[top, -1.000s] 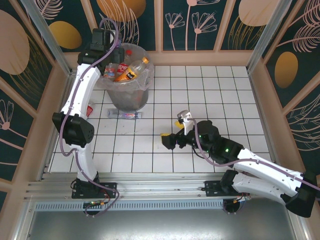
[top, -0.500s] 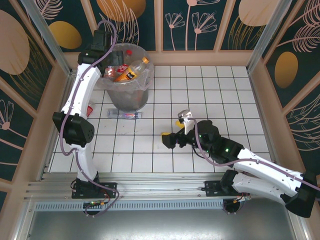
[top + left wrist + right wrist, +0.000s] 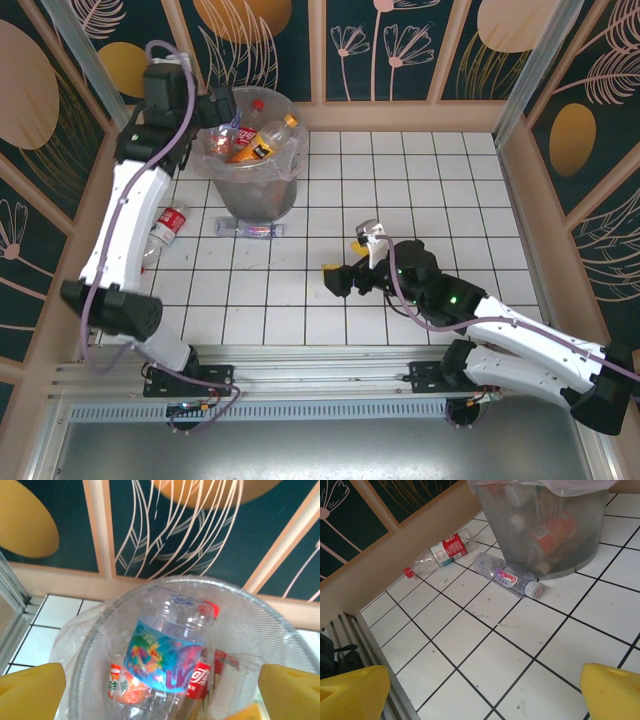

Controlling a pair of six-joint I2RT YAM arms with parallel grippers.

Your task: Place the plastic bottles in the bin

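While the left gripper (image 3: 160,690) hangs over the bin (image 3: 262,195), its jaws stand wide apart with nothing between them. Bin sits at the far left of the desk (image 3: 450,200), bottles piled inside. Orange-label bottle (image 3: 262,140) lies on top of the pile, long axis diagonal, cap toward the far-right rim. Blue-label bottle (image 3: 165,655) leans in the bin under the left gripper, long axis roughly upright; can't tell which end is up. Two bottles lie flat on the desk. Purple-label bottle (image 3: 506,575) is just beside the bin's base, axis along its near side, white cap pointing right. Red-label bottle (image 3: 445,551) is left of the bin, red cap pointing near-left, away from it. Right gripper (image 3: 485,692) sits well above mid-desk, jaws wide, empty.
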